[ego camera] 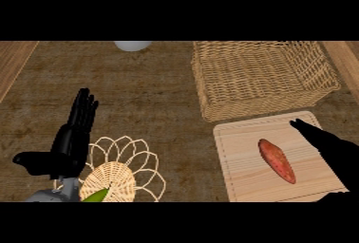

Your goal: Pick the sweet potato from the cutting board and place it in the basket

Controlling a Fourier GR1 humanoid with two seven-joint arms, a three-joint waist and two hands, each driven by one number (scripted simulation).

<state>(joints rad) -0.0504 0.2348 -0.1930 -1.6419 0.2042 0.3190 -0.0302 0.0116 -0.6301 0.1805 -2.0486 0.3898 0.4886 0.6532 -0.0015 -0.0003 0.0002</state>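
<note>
Brown counter [154, 104] holds cutting board [245, 175], sweet potato [276, 160], basket [259, 76].

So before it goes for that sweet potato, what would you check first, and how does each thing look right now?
1. Sweet potato lies on the cutting board, nothing on top of it: ok.
2. Right hand is over the board's right edge, beside the sweet potato and not touching it: ok.
3. Right hand's fingers ready to close: cannot tell, the hand shows only as a dark shape.
4. Basket stands just behind the board, its opening facing up: ok.
5. Left hand rests open at the left, by the small wire basket, away from the path: ok.
</note>
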